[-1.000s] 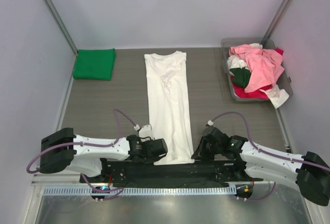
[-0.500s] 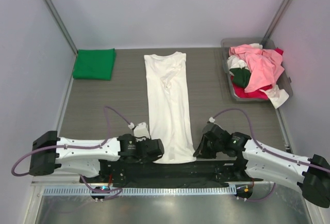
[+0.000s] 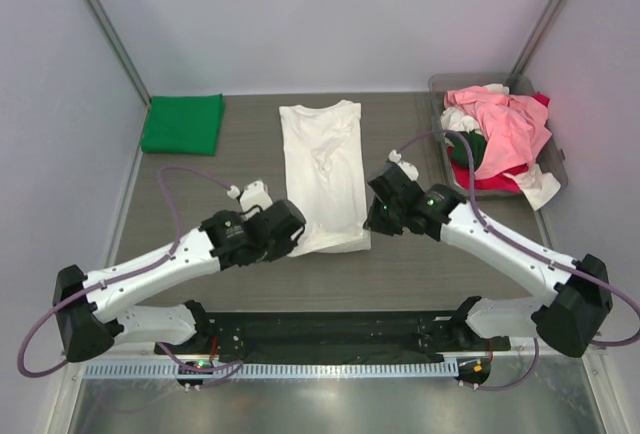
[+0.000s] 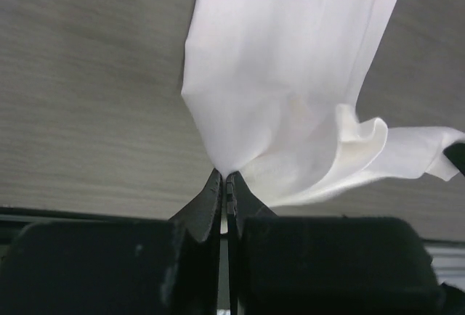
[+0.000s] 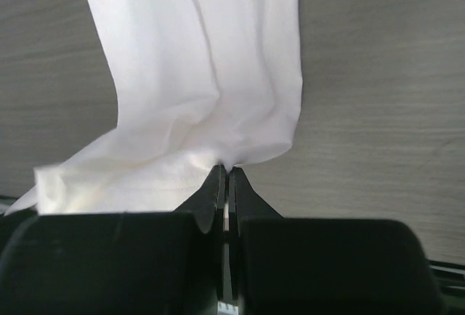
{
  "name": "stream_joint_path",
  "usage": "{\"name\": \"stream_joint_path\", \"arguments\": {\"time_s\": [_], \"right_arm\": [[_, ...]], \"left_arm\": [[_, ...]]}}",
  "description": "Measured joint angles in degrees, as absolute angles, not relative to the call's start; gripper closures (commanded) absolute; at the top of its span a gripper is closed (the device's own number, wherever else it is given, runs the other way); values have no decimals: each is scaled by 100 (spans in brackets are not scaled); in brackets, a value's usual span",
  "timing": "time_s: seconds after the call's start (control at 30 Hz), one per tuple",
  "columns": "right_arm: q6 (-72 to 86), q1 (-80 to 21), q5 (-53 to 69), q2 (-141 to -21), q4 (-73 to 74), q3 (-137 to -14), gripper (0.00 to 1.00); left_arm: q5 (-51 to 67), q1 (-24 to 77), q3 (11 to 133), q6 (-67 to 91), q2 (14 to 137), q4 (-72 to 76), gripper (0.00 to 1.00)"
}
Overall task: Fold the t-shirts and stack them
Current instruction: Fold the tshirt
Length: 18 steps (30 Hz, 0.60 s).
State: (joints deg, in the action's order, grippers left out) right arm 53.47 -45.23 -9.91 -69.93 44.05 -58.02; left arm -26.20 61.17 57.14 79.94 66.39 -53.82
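A long white t-shirt [image 3: 322, 159], folded into a narrow strip, lies down the middle of the table with its collar at the far end. My left gripper [image 3: 291, 234] is shut on its near left corner [image 4: 225, 171]. My right gripper [image 3: 369, 224] is shut on its near right corner [image 5: 225, 164]. Both hold the hem lifted off the table, and it sags between them. A folded bright green t-shirt [image 3: 183, 123] lies at the far left. Pink, red, white and dark green t-shirts [image 3: 500, 134] are heaped at the far right.
The heap sits in a grey plastic tray [image 3: 452, 176] against the right wall. Walls close in the left, right and far sides. A black rail [image 3: 330, 332] with the arm bases runs along the near edge.
Both grippers have lifted the white shirt's near hem and carried it away from the near edge towards the collar. The strip on the table is shorter.
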Motion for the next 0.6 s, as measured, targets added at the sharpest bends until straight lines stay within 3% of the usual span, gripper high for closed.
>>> {"name": "stream_joint_path", "arguments": {"time_s": [0.33, 0.6], "right_arm": [[4187, -3413, -1184, -8739, 4569, -7693, 99], [3699, -3000, -1074, -9854, 4567, -8576, 99]], "left_arm": [[-2003, 4344, 7188, 6237, 8232, -4958, 100], [-1479, 3538, 8235, 5374, 9614, -4821, 100]]}}
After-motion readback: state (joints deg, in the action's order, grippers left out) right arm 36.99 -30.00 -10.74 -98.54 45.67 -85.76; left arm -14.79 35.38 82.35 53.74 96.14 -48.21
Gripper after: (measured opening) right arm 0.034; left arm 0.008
